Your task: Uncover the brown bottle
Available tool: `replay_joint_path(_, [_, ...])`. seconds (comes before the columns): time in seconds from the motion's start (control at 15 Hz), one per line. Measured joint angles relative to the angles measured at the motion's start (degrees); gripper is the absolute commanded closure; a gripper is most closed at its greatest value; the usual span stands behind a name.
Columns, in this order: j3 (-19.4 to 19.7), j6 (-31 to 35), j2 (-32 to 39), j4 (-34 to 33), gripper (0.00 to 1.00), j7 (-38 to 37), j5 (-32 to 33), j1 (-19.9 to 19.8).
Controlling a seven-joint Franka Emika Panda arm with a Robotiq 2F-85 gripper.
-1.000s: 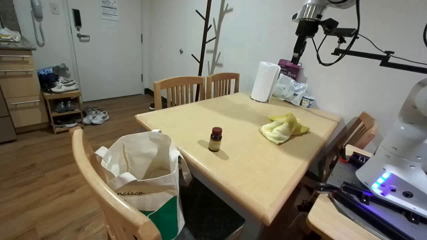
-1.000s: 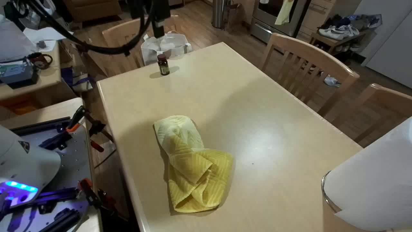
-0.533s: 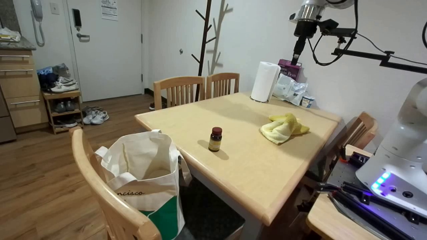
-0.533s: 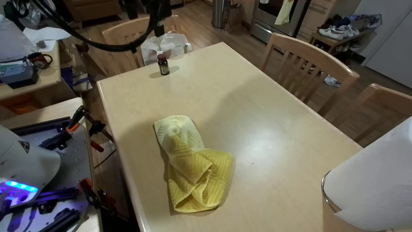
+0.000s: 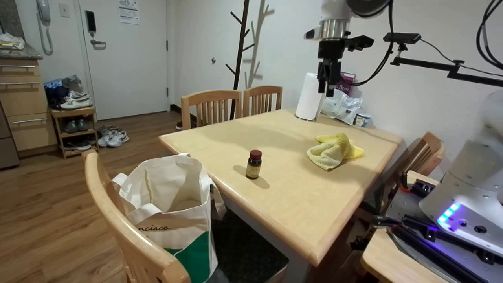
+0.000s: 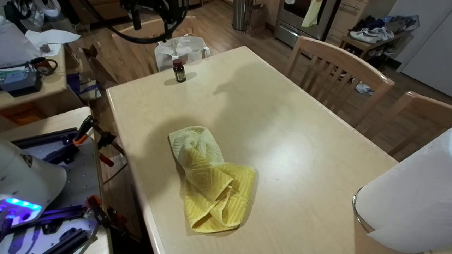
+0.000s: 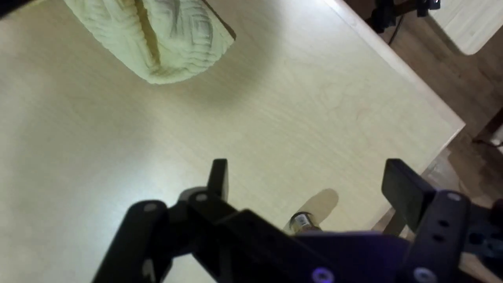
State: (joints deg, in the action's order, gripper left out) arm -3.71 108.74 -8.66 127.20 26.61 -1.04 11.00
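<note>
Bottle (image 5: 254,165) below pincer (image 5: 326,92), well apart

Off-wht wall (image 5: 290,47), brn wd flr (image 5: 51,212), pale door (image 5: 129,70), prob. oven (image 6: 291,24), partly cropped.

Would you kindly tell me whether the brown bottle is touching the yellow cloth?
Apart. Both exterior views show it plainly: the brown bottle stands upright, well away from the yellow cloth, with a stretch of tabletop visible between them.
</note>
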Motion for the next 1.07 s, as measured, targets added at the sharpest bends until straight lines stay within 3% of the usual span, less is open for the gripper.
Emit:
replay_joint_path(0.27, [-4.95,-1.54,6.29,-4.09,0.00,1.13,4.06,2.54])
replay_joint_path(0.6, [-5.28,-3.07,8.23,-6.79,0.00,3.93,4.92,2.46])
replay_joint_path(0.8, [-6.11,5.23,9.67,-6.01,0.00,8.27,4.94,2.60])
replay_joint_path(1.07, [-8.04,16.06,16.77,-6.47,0.00,14.20,4.73,2.74])
